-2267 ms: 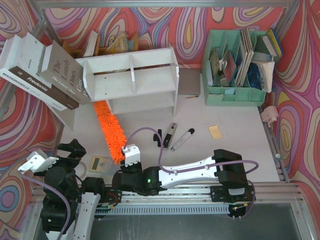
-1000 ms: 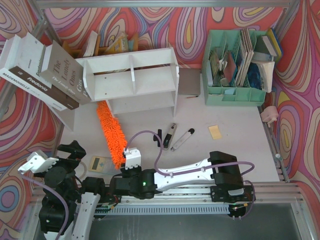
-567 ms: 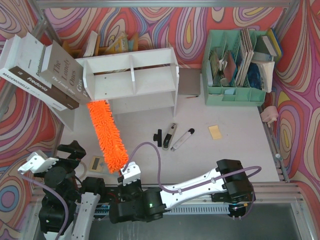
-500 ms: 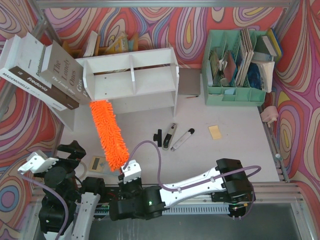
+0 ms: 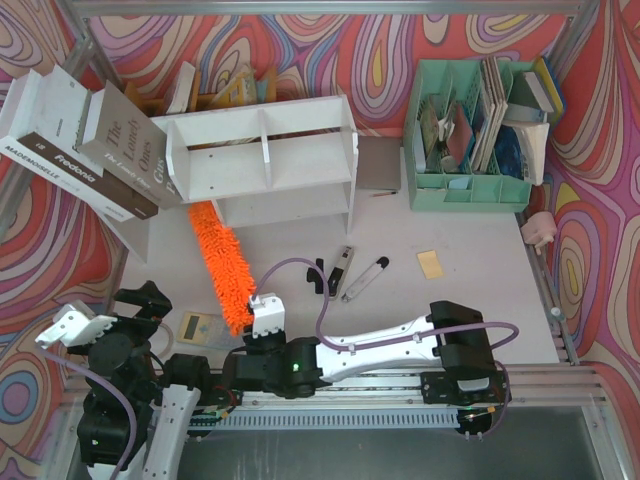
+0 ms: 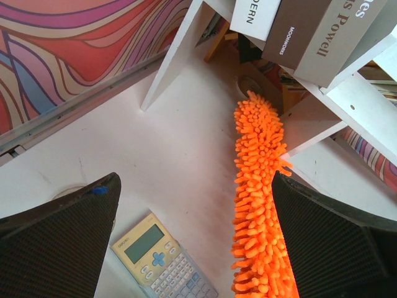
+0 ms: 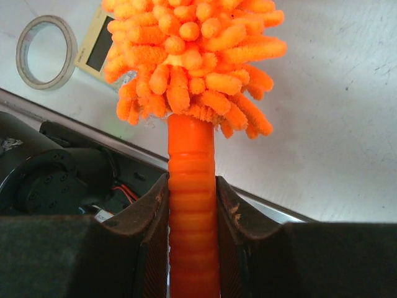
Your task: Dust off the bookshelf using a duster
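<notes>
Book spines (image 5: 75,165) read "Fredonia" and "The Lonely Ones"; the left wrist view adds "Powell". The duster (image 5: 225,265) has swung right since half a second ago, tip now at the lower-left corner of the bookshelf (image 5: 270,165). The right gripper (image 7: 191,198) clamps its handle, and the left gripper (image 6: 192,186) gapes empty. The right wrist view shows a tape roll (image 7: 46,43).

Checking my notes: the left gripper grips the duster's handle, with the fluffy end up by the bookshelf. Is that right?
Not quite: it is the right gripper that grips the duster by its handle, as the right wrist view shows; the left gripper is open and empty. The fluffy end is up by the bookshelf.
</notes>
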`<state>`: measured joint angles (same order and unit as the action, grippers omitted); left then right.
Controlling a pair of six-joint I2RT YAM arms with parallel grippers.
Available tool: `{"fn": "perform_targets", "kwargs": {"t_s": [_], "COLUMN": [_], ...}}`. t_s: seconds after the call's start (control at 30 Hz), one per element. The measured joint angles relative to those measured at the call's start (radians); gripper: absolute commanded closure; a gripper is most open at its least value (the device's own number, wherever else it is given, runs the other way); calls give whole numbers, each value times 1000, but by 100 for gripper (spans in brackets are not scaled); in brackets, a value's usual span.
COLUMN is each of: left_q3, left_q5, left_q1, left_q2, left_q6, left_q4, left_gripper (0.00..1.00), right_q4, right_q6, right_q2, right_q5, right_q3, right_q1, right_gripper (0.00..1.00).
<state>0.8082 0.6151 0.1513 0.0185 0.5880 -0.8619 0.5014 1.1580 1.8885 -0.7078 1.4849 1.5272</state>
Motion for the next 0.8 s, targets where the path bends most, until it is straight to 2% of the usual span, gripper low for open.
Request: {"fn": "perform_targets", "kwargs": {"t_s": [0.3,0.5,0.63,0.8], "left_q3": [0,0,0,0], "left_q5": [0,0,0,0], "left_q1": [1,1,1,1], "left_q2": [0,0,0,0], "left_q6": [0,0,0,0], "left_q4": [0,0,0,0], "left_gripper": [1,1,2,1], "right_q4": [-1,-1,-35,-44], "right_q6": [26,38,7,-43], "right_q2": [11,24,16,13], "right_q5": [137,153,64,-128], "right_q3": [0,-1,-19,-22], "right_q1": [-58,-63,-19,79], "right_gripper": [100,100,100,100]}}
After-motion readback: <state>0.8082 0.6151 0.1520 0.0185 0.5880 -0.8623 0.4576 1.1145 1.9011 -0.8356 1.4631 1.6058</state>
